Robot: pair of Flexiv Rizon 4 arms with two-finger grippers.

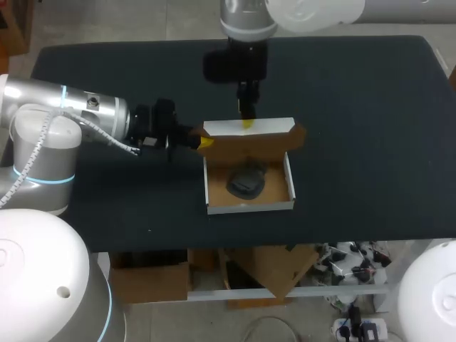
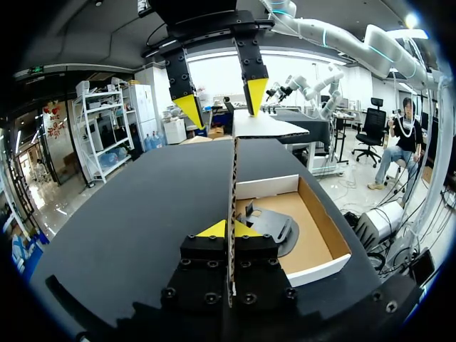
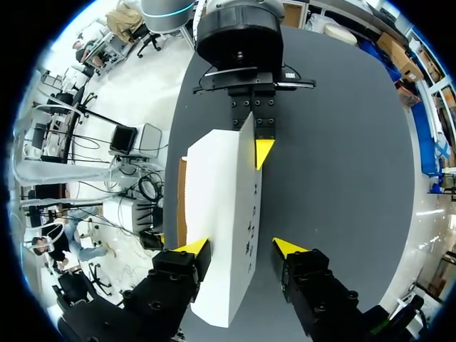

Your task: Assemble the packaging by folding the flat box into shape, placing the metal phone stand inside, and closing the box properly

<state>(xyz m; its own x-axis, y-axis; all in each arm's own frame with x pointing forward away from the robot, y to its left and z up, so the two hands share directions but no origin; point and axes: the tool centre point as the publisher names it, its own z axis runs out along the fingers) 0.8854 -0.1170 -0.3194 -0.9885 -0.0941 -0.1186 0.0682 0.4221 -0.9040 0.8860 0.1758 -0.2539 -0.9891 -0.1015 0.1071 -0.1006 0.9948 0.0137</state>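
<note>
The brown cardboard box (image 1: 249,207) lies open at the table's middle, with the dark metal phone stand (image 1: 246,182) inside its tray. Its white lid (image 1: 249,127) stands raised along the far side. My left gripper (image 1: 204,142) is shut on the lid's left edge; in the left wrist view the cardboard edge (image 2: 231,171) runs upright between its fingers (image 2: 229,229), with the stand (image 2: 271,224) beside it. My right gripper (image 1: 246,122) comes in from the far side. It (image 3: 241,249) stands open astride the lid (image 3: 221,185), one finger against the white face and the other clear of it.
The black table (image 1: 370,142) has free room on both sides of the box and behind it. The box sits close to the table's front edge. My left gripper (image 3: 260,146) is at the lid's left end, my right gripper near the lid's middle.
</note>
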